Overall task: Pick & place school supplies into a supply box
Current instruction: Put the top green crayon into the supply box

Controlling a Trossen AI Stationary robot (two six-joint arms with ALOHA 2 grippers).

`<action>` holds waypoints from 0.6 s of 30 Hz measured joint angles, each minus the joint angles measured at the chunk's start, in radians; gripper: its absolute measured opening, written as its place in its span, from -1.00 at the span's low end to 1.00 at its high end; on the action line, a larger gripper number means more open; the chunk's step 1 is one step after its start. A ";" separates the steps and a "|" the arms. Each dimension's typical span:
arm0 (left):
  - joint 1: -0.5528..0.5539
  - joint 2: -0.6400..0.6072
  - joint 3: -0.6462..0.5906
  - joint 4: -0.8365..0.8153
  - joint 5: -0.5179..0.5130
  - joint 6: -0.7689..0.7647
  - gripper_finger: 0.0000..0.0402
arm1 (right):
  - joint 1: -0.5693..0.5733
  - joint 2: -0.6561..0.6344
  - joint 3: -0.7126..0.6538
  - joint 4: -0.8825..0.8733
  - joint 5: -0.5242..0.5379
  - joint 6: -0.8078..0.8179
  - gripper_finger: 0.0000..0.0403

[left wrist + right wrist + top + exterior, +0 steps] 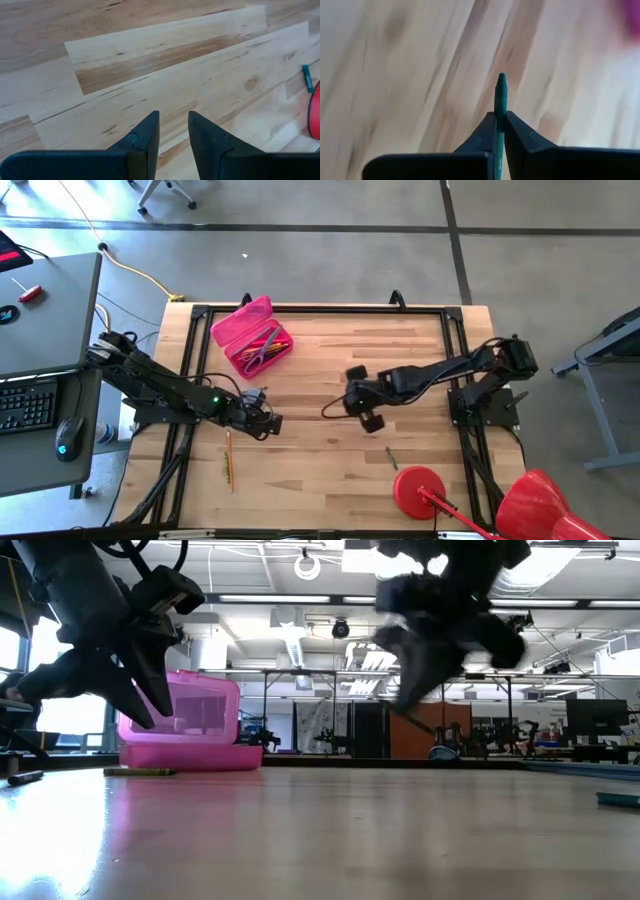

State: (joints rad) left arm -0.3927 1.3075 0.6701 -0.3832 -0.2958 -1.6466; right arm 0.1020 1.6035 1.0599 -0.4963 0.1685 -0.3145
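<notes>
A bright pink rectangular plastic box with low walls rests on the pale wooden table, towards its far left edge. Just before the box a thin dark pencil lies flat on the wood, and another dark pen lies at the left edge. The left gripper hangs above the table, overlapping the box. The right gripper, blurred, hangs raised over the table's middle.

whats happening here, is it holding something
Yes. The right hand is shut on a green pencil, raised above the middle of the wooden table. The left hand hangs open and empty over the table. The pink supply box already holds some supplies, and an orange pencil lies on the table.
</notes>
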 joint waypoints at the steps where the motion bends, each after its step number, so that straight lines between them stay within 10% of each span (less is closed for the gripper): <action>1: 0.000 0.000 0.000 0.000 0.000 0.000 -0.33 | 0.000 0.000 0.011 0.053 0.001 0.000 -0.97; 18: 0.000 0.000 0.000 0.000 0.000 0.000 -0.33 | -0.129 0.226 0.073 0.762 -0.121 -0.042 -0.99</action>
State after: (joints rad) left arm -0.3927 1.3075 0.6701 -0.3832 -0.2958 -1.6466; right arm -0.0272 1.8292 1.1326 0.2658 0.0473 -0.3567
